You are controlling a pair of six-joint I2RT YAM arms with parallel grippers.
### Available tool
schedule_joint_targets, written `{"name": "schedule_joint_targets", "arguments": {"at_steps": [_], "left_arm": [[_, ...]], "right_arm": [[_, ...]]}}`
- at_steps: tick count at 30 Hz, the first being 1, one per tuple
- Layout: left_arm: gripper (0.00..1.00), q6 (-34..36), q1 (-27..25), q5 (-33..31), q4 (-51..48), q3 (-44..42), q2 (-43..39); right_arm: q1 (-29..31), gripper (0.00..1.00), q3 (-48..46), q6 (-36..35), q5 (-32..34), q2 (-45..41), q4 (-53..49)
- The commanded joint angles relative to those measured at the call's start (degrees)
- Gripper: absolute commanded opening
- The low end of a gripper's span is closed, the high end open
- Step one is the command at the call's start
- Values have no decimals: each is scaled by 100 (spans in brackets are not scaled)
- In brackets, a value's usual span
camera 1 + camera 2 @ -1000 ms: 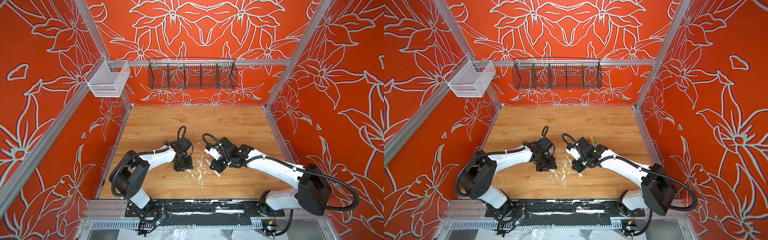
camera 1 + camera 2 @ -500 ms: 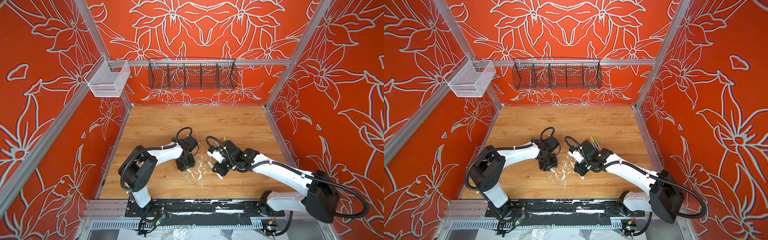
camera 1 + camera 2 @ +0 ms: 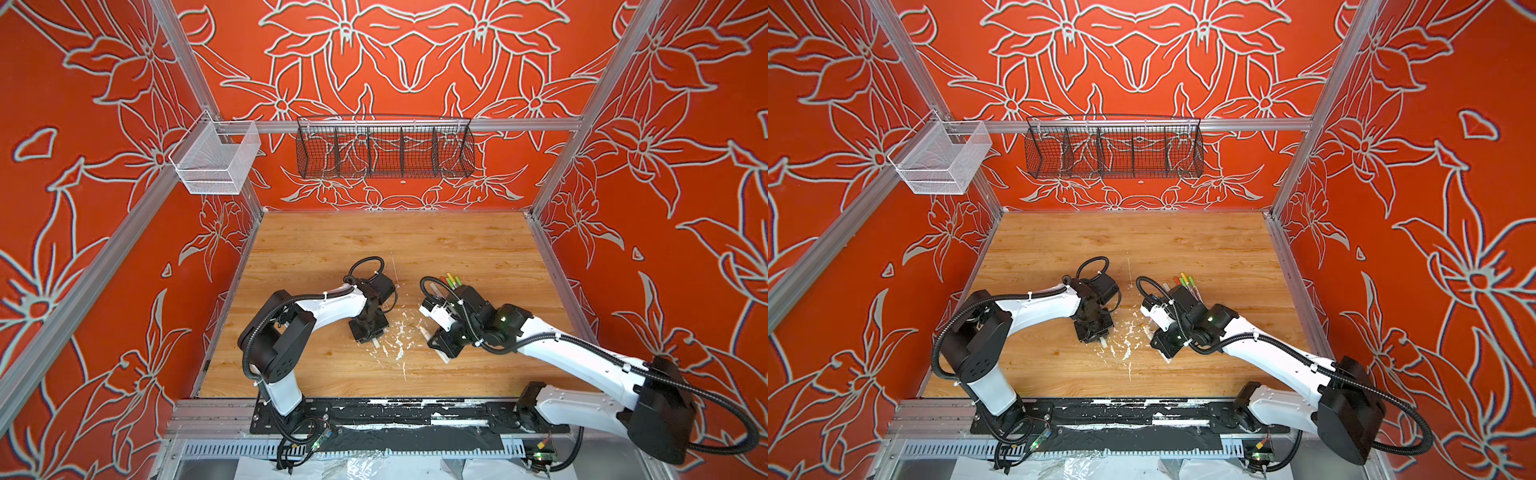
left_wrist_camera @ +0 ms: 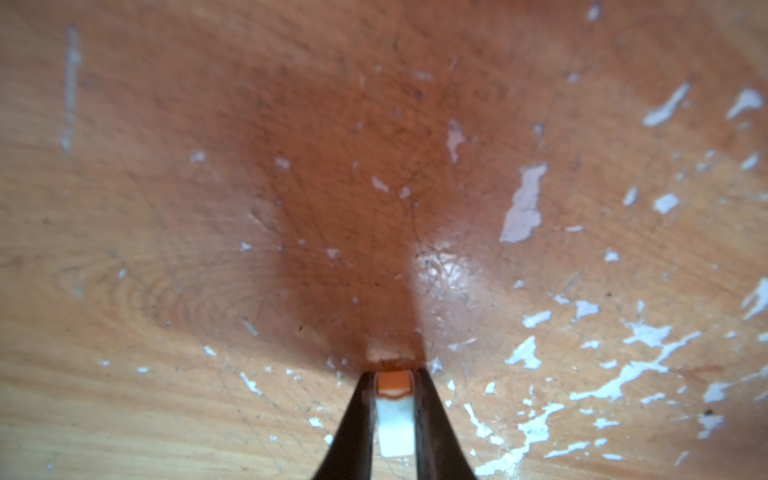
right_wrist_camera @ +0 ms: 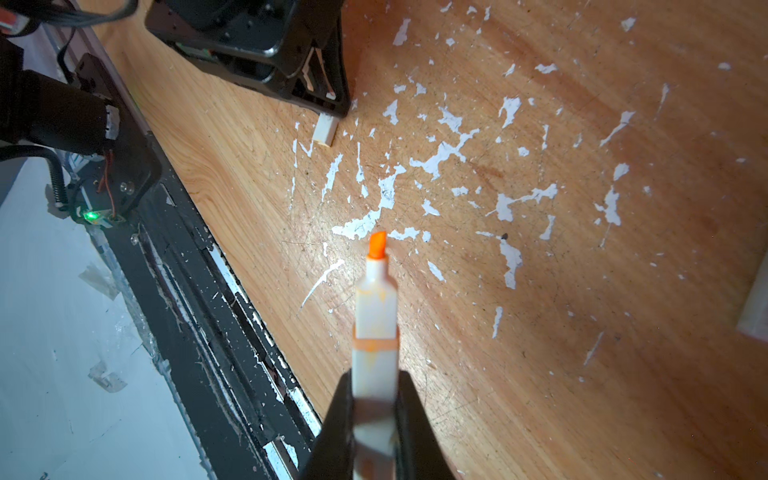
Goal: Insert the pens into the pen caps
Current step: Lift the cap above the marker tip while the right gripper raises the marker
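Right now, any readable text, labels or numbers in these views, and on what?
None readable.
Pen in the right tool: any barrel print is too blurred.
Cap in the left tool: no print visible.
Spare pens at the back: too small to tell.

Orange-red walls patterned with white flower outlines are seen all round. A black wire basket is hung at 12 o'clock, a white mesh basket at 10 o'clock. The wooden board below is flecked with white paint.
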Motion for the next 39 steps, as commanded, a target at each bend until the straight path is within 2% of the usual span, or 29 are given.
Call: {"name": "schedule_joint_targets", "arguments": {"at_steps": [1, 4, 9, 13, 20, 27, 33, 39], "left_arm": [[10, 162, -67, -330, 574, -391, 440], [2, 498, -67, -384, 663, -338, 312], [1, 1179, -37, -450, 1032, -386, -214], [0, 1831, 244, -263, 1274, -439, -724], [0, 3057, 1065, 881, 2073, -1059, -2209], [0, 3846, 1864, 2096, 2715, -1792, -3944], [0, 3423, 2280, 3254, 4130, -2370, -4915], [0, 3308, 2507, 3646, 4511, -2488, -5193]], "right_arm": [[30, 0, -22, -41, -190, 53, 27], [37, 0, 30, -48, -261, 97, 42], [34, 0, 57, 34, -446, 317, 284], [32, 0, 176, 165, -563, 586, 549], [37, 0, 284, 510, -934, 989, 1548], [164, 0, 607, 605, -1859, 1675, 2584], [477, 0, 948, 815, -2462, 2274, 3483], [568, 0, 929, 960, -2660, 2320, 3930]]}}
